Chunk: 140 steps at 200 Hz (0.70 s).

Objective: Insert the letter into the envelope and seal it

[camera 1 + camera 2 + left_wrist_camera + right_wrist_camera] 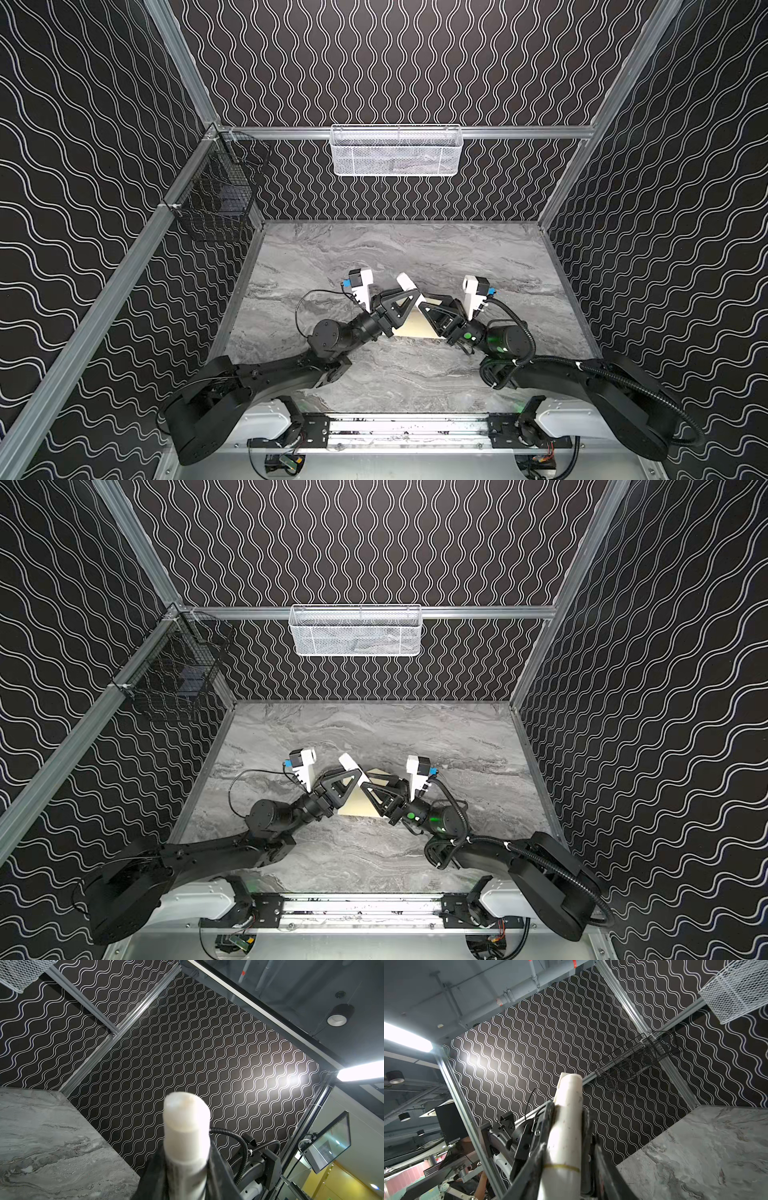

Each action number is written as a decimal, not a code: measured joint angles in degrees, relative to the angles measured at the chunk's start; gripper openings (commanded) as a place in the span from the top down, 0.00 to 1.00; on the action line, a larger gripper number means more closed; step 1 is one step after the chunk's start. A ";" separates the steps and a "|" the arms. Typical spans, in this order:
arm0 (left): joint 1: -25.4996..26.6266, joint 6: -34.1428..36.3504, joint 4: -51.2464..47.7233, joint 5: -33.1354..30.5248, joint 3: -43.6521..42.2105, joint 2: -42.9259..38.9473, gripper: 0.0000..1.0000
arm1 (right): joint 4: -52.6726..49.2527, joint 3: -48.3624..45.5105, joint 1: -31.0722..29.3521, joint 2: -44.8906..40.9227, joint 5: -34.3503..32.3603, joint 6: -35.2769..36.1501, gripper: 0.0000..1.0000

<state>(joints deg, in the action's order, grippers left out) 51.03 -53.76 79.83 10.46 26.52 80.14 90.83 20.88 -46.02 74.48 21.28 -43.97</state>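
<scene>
Both arms meet over the middle of the table. A small white cylindrical stick (407, 284) (348, 764) is held between them, tilted up and away. My left gripper (187, 1147) is shut on the stick (187, 1118), whose uncapped end points away. My right gripper (569, 1109) is also shut on it (566, 1136), one fingertip on each side. In both top views the two grippers (415, 297) (420, 306) nearly touch. Under them lies the pale cream envelope (413, 326) (353, 806), mostly covered, with a pointed flap (376, 772) showing beyond. The letter is hidden.
The grey marble table (374, 257) is walled on three sides. A white mesh basket (396, 151) hangs on the back wall and a black wire basket (216, 187) on the left wall. A thin black cable (303, 299) loops beside the left arm.
</scene>
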 measured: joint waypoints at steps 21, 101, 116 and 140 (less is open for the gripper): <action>0.00 -0.02 -0.17 0.00 -0.02 -0.42 1.00 | 0.39 1.03 -0.28 0.90 1.01 0.00 0.61; 0.04 0.00 0.26 -0.02 -0.39 -1.03 1.00 | 0.37 2.47 -0.87 1.33 2.14 0.50 0.68; 0.04 0.22 0.37 -0.02 -0.39 -1.03 1.00 | 0.31 2.49 -1.05 1.33 2.05 0.52 0.72; 0.04 1.44 0.31 -0.20 -0.39 -1.05 1.00 | 0.00 2.51 -1.14 1.33 1.70 0.50 0.75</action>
<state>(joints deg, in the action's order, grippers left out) 51.07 -52.31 80.14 10.26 26.13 79.09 90.83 23.40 -47.16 75.81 22.98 -43.46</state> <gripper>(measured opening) 0.239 0.276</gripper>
